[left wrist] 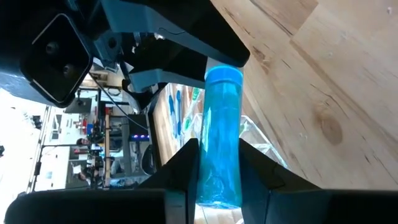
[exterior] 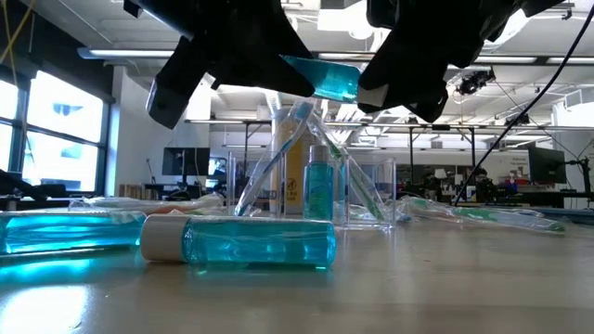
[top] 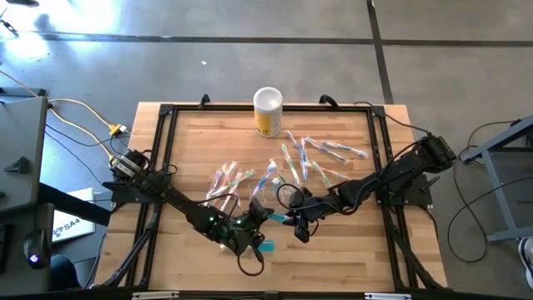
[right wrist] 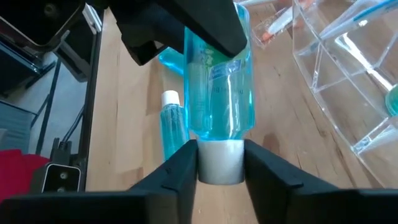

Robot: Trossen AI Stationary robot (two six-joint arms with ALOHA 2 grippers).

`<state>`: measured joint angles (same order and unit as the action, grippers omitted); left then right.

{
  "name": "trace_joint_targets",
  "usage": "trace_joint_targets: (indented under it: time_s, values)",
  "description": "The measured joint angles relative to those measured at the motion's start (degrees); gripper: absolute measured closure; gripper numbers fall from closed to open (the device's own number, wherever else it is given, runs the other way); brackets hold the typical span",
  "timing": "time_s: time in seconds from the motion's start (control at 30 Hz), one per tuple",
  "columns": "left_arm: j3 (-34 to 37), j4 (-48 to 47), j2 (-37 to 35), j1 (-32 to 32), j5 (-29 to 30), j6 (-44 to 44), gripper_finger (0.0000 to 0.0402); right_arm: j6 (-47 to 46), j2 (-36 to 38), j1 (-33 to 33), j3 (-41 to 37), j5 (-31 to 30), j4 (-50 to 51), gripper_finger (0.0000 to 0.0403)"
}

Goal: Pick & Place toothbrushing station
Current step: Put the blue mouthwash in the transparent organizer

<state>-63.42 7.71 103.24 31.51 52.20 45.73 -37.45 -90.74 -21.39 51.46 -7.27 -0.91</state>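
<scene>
Two grippers meet over the front-centre of the wooden table (top: 350,258), both on one teal tube (left wrist: 222,124).

1. Held item: a slim cylinder of clear plastic filled with blue-green liquid, with a matte white cap. It hangs above the boards in the low view, tilted, between the two dark arms.
2. Left gripper (left wrist: 219,146): fingers closed against the tube's body, one on each side, near the end away from the cap.
3. Right gripper (right wrist: 221,149): fingers opening around the white cap, flanking it closely on both sides. The tube body runs straight out from this claw toward the left arm's hardware.
4. Second tube (exterior: 251,243): same make, lying flat on the table below the held one, near the front edge and apart from both claws.
5. Clear organiser (right wrist: 348,81): hard transparent plastic with upright dividers, standing just behind the grippers; two brushes lean inside it.
6. Toothbrushes (top: 312,158): thin pastel handles, scattered loose over the middle of the planks, some in glossy clear wrapping (top: 229,177).
7. Canister (top: 267,111): round, yellow with a white top, upright at the far edge, well apart from the work.
</scene>
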Motion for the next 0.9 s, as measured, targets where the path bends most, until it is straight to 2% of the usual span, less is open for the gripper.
trace_joint_targets:
  time_s: [0.17, 0.33, 0.53, 0.9]
  values:
    - [0.0, -0.8, 0.0, 0.0, -0.3, -2.2, 0.0331, 2.5, 0.0, 0.1, 0.0, 0.3, -1.6, 0.0211]
    - [0.0, -2.1, 0.0, 0.1, -0.5, -6.1, 0.0331, 7.1, 0.0, 0.1, 0.0, 4.3, -0.5, 0.0169]
    - [0.0, -2.5, -0.6, 1.2, -0.2, -8.9, 0.0331, 3.2, 0.0, 0.9, 0.0, 1.5, 1.1, 0.0157]
    - [0.0, -9.3, -1.9, 1.5, -0.3, -15.7, 0.0331, 2.6, 2.4, 0.1, -0.1, -0.2, 2.3, 0.0155]
